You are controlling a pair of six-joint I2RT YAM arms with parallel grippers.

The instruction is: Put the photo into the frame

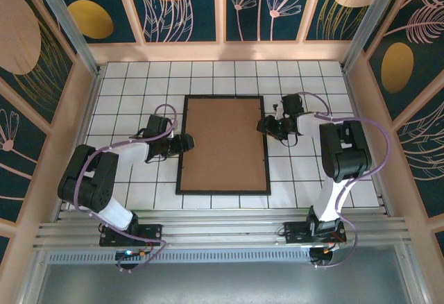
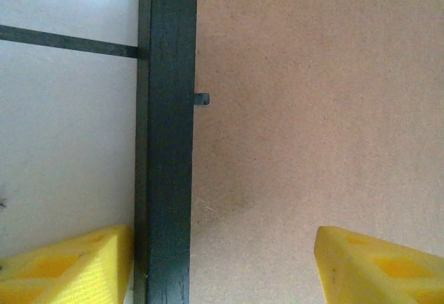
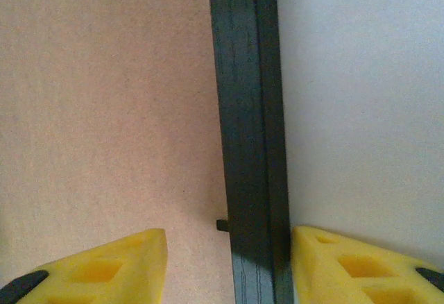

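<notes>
While the frame (image 1: 223, 97) lies on the desk (image 1: 125, 89), board (image 1: 223, 144) inside, the left gripper (image 2: 222, 262) straddles one rail wide open, the right gripper (image 3: 229, 252) the other, narrower, apparently not touching.

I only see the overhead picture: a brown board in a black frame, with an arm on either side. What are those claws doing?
Observer: The left gripper is open, its yellow fingers straddling the left rail of the frame, one over white tile, one over the backing board.
Operator: And the other?
Observer: The right gripper is open too, straddling the opposite rail.
Operator: Anything small I'm missing?
Observer: A small black tab juts from each side rail onto the board.
</notes>
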